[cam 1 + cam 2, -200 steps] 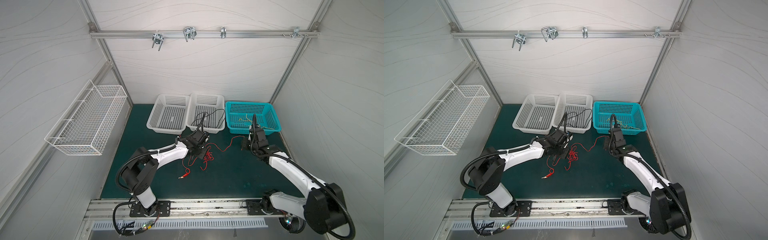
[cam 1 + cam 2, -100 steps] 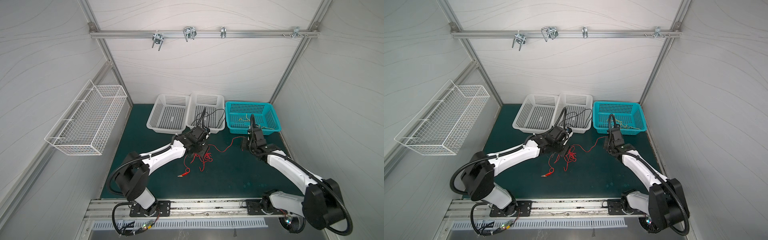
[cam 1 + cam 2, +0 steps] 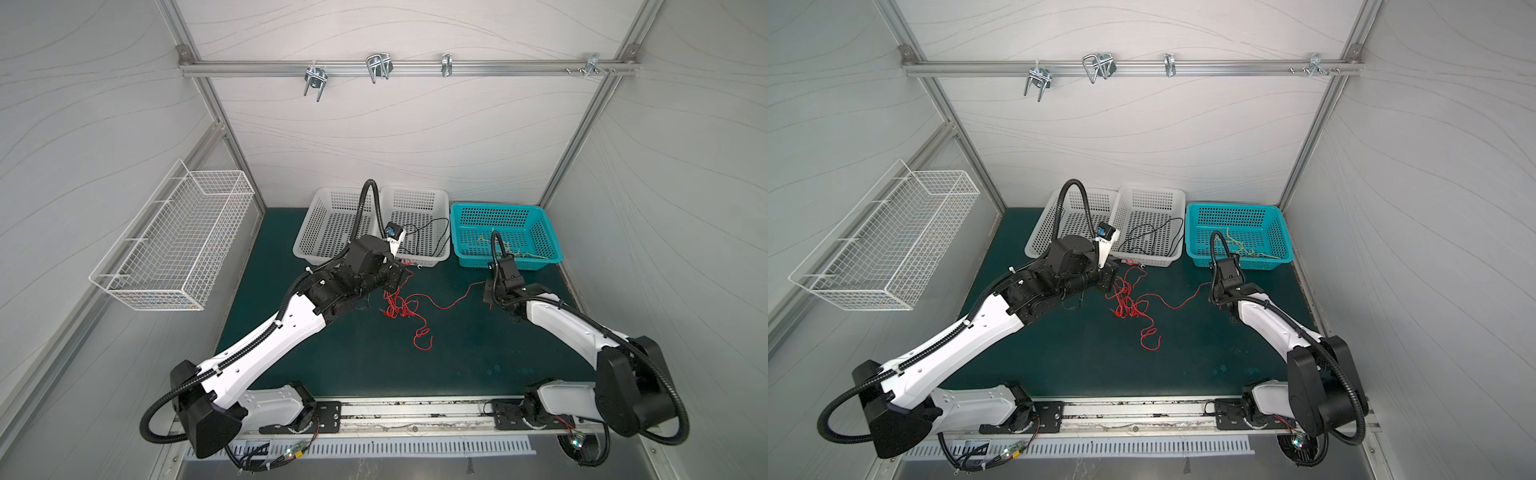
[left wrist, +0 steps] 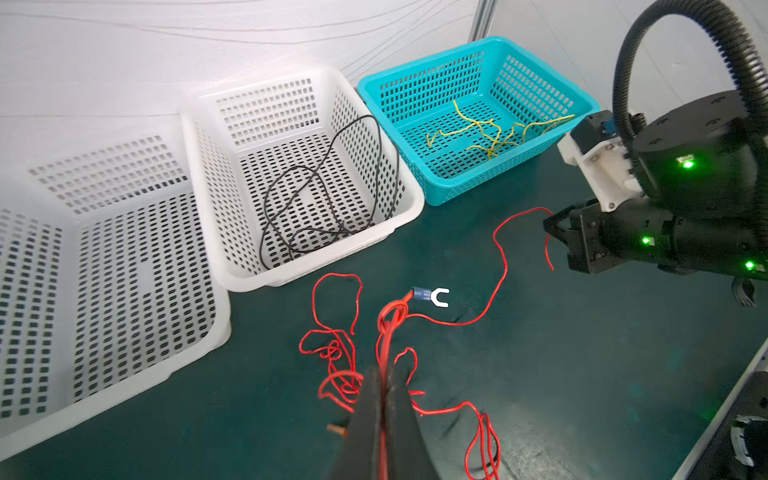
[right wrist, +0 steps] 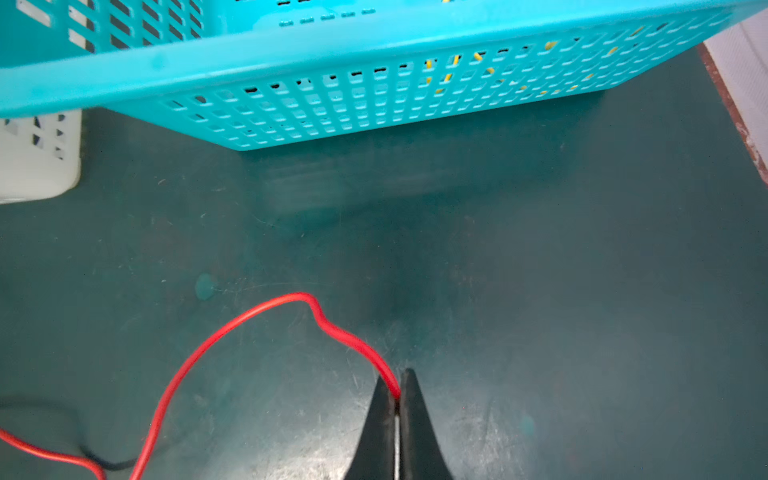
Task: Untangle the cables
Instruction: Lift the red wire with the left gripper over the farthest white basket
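I am working two arms over a dark green bench [image 3: 324, 357]. My left pincer [image 4: 384, 382] is clamped together on a bunch of red cable [image 4: 388, 328] strands rising from a loose red tangle [image 3: 400, 306] on the bench, just in front of the middle white basket [image 4: 409, 208]. My right pincer [image 5: 397, 384] is pinched tight on a single red strand [image 5: 232, 328] near the teal basket [image 5: 291, 54]. In both top views that strand runs slack across the bench between the two arms. A blue fork-shaped plug [image 4: 432, 296] lies beside the knot. A black cable [image 4: 316, 195] already sits in the middle white basket and yellowish cables [image 4: 494, 135] in the teal one, so I judge red is the last colour to free. To do this well, I would draw the pincers apart slowly, keeping the left grip low as an anchor, and watch that the loops slide out rather than cinch into a knot or snag on the plug.
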